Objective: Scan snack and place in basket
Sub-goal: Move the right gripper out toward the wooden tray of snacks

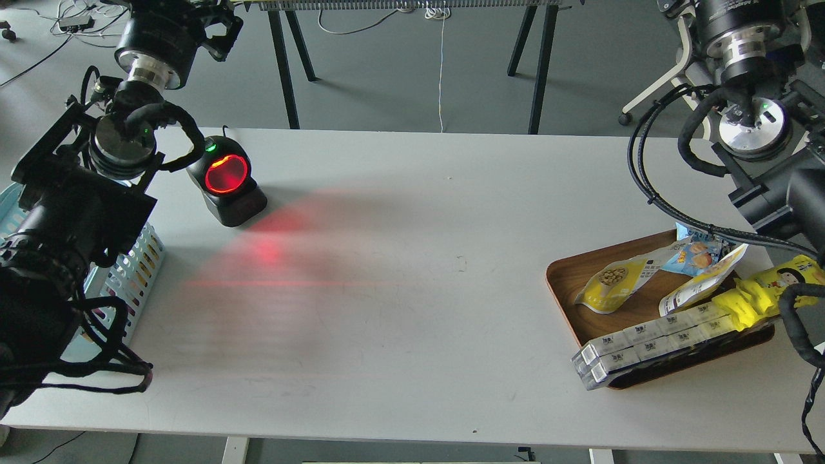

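The snack (612,283), a small yellow and white pouch picturing round nuts, lies on a brown wooden tray (564,283) at the right of the table. The light blue basket (138,267) stands at the table's left edge, largely hidden behind my left arm. Both arms are raised off the table. My left gripper (193,16) and right gripper (741,9) are cut by the top edge, so their fingers do not show. Neither is near the snack or the basket.
A black scanner (225,180) with a glowing red window stands at the back left and throws red light onto the table. The tray also holds a blue chip bag (693,254), a long yellow pack (773,287), another pouch (702,283) and long grey boxes (651,341).
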Robot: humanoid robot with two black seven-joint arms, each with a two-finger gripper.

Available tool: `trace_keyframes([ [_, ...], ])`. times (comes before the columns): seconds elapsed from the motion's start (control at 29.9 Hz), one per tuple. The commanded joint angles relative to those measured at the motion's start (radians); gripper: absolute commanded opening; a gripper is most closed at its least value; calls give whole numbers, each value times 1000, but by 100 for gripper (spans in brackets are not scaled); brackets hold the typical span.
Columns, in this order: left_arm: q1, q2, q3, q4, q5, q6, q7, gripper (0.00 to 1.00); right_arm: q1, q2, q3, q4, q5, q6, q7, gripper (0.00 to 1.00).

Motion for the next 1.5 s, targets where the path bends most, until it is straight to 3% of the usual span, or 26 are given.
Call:
trace_keyframes([
  [0.0, 0, 1, 2, 1, 0, 0, -5, 100, -1, 0, 0, -1, 0, 0, 0, 99],
  [0.33, -2, 4, 3, 1, 0, 0, 0, 100, 19, -35, -43, 17, -6, 0, 0, 99],
  [0.64, 0, 14, 5, 1, 0, 0, 1, 100, 157, -164, -304, 134, -63, 0, 0, 99],
  [0.97, 8, 51, 3, 33, 3, 0, -2, 100, 423, -232, -656, 324, -555, -6, 0, 99],
  [1.47, 29, 97, -5, 30, -3, 0, -6, 100, 854, -302, -1236, 761, -1279, -234, 0, 99],
])
